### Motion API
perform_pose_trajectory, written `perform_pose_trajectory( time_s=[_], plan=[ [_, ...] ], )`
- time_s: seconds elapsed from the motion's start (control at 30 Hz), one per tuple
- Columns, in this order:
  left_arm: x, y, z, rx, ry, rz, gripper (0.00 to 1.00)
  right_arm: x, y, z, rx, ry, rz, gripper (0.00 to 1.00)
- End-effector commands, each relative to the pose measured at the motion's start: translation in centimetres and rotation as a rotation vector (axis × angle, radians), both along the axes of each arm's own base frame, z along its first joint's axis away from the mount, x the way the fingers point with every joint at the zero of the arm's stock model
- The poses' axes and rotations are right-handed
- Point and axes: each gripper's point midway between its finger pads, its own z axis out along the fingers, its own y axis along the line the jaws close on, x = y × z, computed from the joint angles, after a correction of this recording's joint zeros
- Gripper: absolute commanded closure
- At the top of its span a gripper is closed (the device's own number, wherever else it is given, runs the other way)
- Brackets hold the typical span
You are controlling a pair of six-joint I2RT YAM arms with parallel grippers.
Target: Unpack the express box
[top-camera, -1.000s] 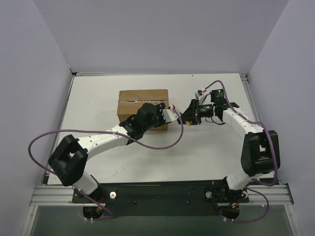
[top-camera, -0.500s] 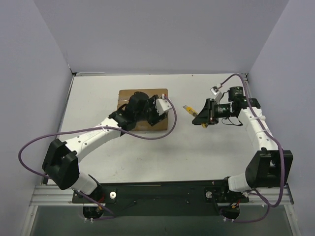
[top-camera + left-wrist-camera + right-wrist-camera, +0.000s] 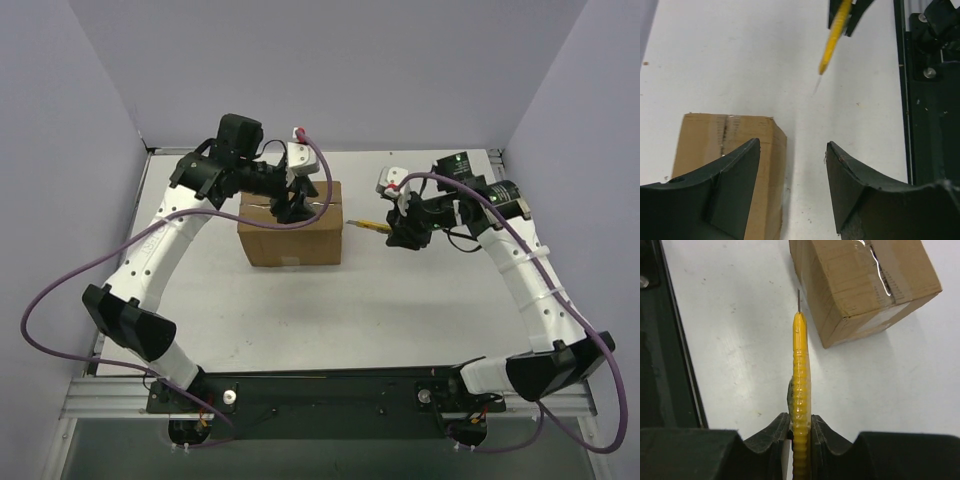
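Brown cardboard express box (image 3: 290, 237) is seen sealed, left of centre on the table (image 3: 420, 310). Yellow cutter (image 3: 800, 370) is clamped in the right gripper (image 3: 800, 422); the left gripper (image 3: 792, 150) is held spread and empty above the box. Blade is best drawn shallow along the tape seam (image 3: 879, 270), with the box braced.

I have the express box (image 3: 291, 240) on the table (image 3: 400, 310), at about 10 o'clock from its centre. My left fingers (image 3: 732, 192) hang above its top. At the box's 3 o'clock, apart from it, my right fingers (image 3: 775, 432) hold the utility knife (image 3: 369, 225), tip toward the box.
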Motion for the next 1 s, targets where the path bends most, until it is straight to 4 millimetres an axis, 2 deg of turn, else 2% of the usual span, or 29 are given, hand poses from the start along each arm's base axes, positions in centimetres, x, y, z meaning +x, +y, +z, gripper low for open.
perform_pose_trajectory(
  time_s=[0.0, 0.03, 0.07, 0.1, 0.17, 0.3, 0.73, 0.83, 0.93, 0.97],
  plan=[
    [-1.6, -0.8, -0.7, -0.071, 0.033, -0.064, 0.35, 2.0, 1.1, 0.5, -0.155, -0.134, 0.104, 1.00],
    [-1.7, -1.0, -0.9, -0.091, 0.061, -0.045, 0.35, 2.3, 1.5, 0.1, -0.178, -0.128, 0.115, 1.00],
    [-1.9, -1.2, -1.8, -0.096, 0.073, -0.038, 0.35, 2.8, 1.7, 1.0, -0.195, -0.158, 0.107, 1.00],
    [-1.9, -1.5, -0.9, -0.126, 0.026, -0.037, 0.35, 2.6, 2.2, 0.9, -0.206, -0.153, 0.119, 1.00],
    [-2.4, -2.0, -1.0, -0.138, 0.026, -0.044, 0.35, 2.4, 3.4, 0.8, -0.214, -0.153, 0.144, 1.00],
    [-2.8, -2.4, -0.8, -0.159, 0.020, -0.050, 0.35, 2.5, 4.0, 0.3, -0.270, -0.177, 0.165, 1.00],
    [-2.3, -3.4, -1.7, -0.202, 0.058, -0.053, 0.46, 2.5, 6.6, 1.7, -0.178, -0.151, 0.127, 1.00],
    [-2.1, -3.9, -1.8, -0.215, 0.065, -0.055, 0.51, 2.3, 6.9, 1.7, -0.159, -0.135, 0.120, 1.00],
    [-2.1, -4.2, -1.7, -0.234, 0.076, -0.058, 0.62, 2.1, 7.0, 1.6, -0.151, -0.121, 0.114, 1.00],
    [-2.0, -4.3, -1.6, -0.239, 0.074, -0.063, 0.71, 2.0, 6.9, 1.4, -0.151, -0.113, 0.114, 1.00]
  ],
)
